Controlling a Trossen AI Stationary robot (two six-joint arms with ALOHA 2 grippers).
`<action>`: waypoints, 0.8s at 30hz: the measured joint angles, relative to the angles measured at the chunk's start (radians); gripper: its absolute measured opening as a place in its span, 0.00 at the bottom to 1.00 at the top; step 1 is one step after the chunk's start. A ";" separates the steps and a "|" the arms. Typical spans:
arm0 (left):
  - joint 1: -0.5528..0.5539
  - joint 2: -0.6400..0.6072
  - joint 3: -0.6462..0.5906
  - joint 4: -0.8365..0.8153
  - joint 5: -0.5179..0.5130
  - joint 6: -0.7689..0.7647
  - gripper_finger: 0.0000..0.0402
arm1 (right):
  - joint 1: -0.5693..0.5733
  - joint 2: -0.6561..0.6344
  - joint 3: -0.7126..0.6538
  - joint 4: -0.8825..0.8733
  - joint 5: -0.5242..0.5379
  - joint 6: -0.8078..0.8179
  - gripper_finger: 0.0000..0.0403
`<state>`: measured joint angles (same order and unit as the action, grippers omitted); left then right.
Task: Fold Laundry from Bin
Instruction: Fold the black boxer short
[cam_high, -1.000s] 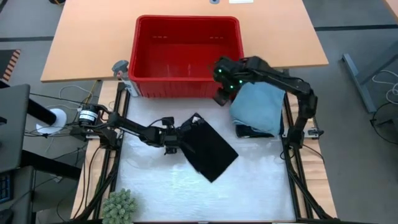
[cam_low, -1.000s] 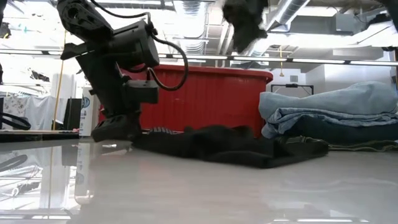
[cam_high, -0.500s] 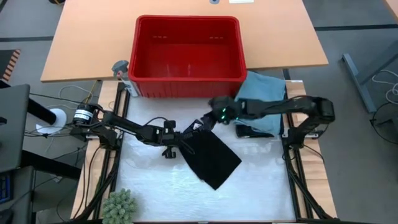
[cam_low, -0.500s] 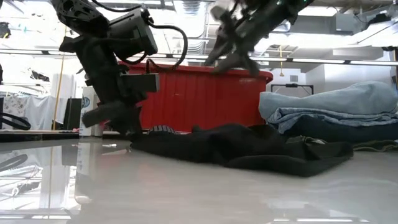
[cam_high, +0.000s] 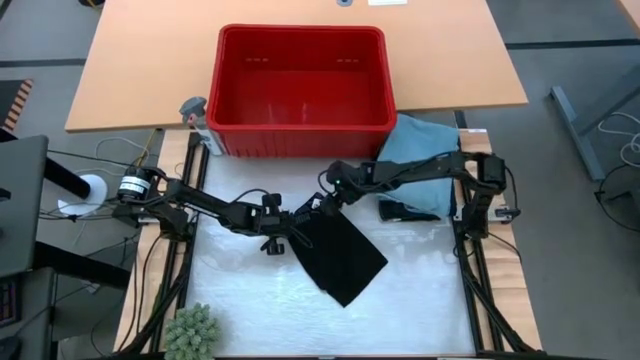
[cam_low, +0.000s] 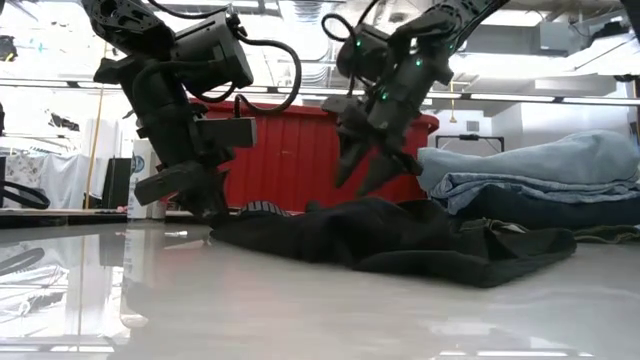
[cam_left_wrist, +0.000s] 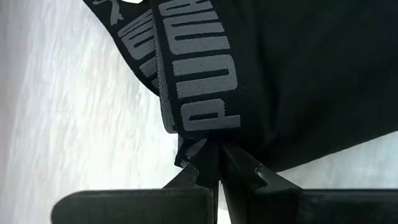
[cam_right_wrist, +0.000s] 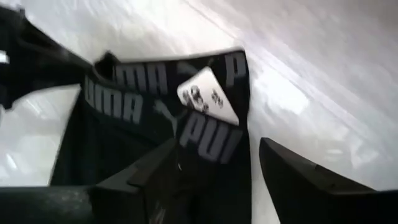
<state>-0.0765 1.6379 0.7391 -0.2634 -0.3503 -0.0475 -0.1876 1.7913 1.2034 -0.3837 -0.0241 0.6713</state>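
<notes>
A black garment (cam_high: 340, 255) with a grey-lettered waistband (cam_left_wrist: 193, 68) lies flat in the middle of the white table. My left gripper (cam_high: 288, 228) is at its left corner, shut on the waistband end. My right gripper (cam_high: 322, 198) stands open, slanting down close over the waistband's far end, near its white label (cam_right_wrist: 208, 96). In the low view its fingertips (cam_low: 358, 178) hang just above the cloth. The red bin (cam_high: 300, 30) stands at the table's far edge. I see no cloth in it. My left gripper pinches the end of the garment's waistband (cam_left_wrist: 208, 146) between its two shut fingers, where the band is bunched into a fold. The fingers slant down from the table's left. That corner is raised a little; the remaining cloth lies on the table.
A stack of folded light blue laundry (cam_high: 420, 160) sits at the right, beside the bin, with a dark folded piece (cam_high: 405, 210) at its near side. A green plant (cam_high: 190, 335) stands at the near left corner. Bare table lies near the front edge.
My right gripper has come down from high over the bin's right corner and the stack, toward the table's left and near edge, to just over the waistband's far end. My left gripper has tipped up a little, keeping its hold. The garment has spread slightly toward the right.
</notes>
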 joint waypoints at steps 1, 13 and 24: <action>0.000 0.000 0.000 0.000 -0.002 0.000 0.00 | -0.009 0.001 0.000 0.016 0.000 0.002 0.62; 0.002 -0.001 0.001 0.027 0.006 0.015 0.00 | -0.005 0.055 0.001 0.037 0.017 0.002 0.63; 0.002 -0.002 0.002 0.039 0.012 -0.009 0.00 | 0.010 0.101 0.030 0.034 -0.004 0.002 0.52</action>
<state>-0.0750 1.6363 0.7406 -0.2240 -0.3386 -0.0566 -0.1780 1.8924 1.2330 -0.3498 -0.0280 0.6728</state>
